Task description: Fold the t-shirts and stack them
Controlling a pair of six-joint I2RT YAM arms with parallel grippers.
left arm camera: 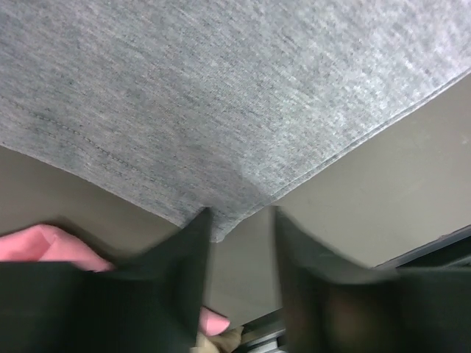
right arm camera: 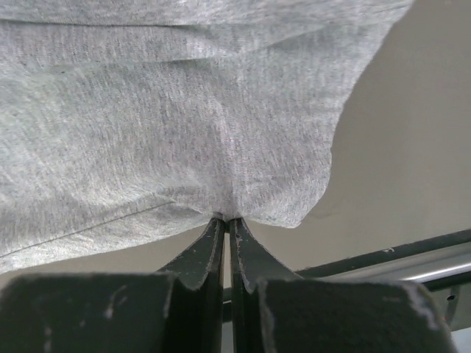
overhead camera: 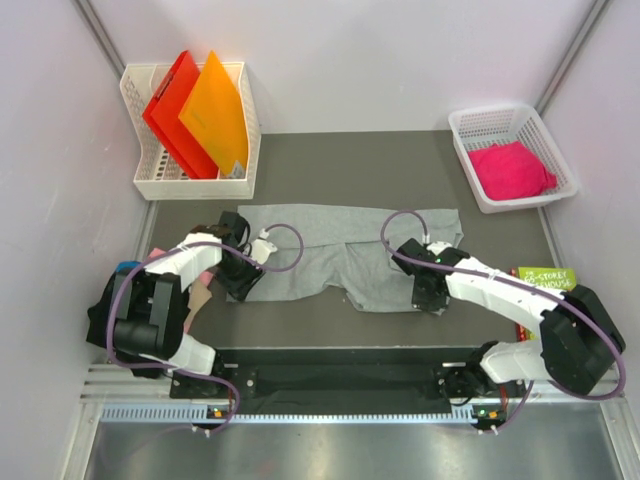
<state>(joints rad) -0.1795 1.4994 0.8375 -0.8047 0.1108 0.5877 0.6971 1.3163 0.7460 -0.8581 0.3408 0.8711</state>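
The light grey t-shirt [overhead camera: 340,250] lies spread across the dark mat, its near edge uneven. My left gripper [overhead camera: 240,282] is open at the shirt's near left corner. In the left wrist view that corner [left arm camera: 221,220] sits just at the tips of the open gripper [left arm camera: 239,217], not pinched. My right gripper [overhead camera: 428,296] is shut on the shirt's near right edge, and the right wrist view shows cloth [right arm camera: 221,132] bunched at the closed gripper [right arm camera: 227,219]. The bright pink t-shirt [overhead camera: 512,168] lies crumpled in a white basket [overhead camera: 470,125]. The black t-shirt is not visible.
A white rack [overhead camera: 190,185] with red and orange folders stands at the back left. A green book [overhead camera: 545,278] lies at the right edge. A pale pink cloth [left arm camera: 44,246] and tan item lie under the left arm. A black rail [overhead camera: 340,375] runs along the near edge.
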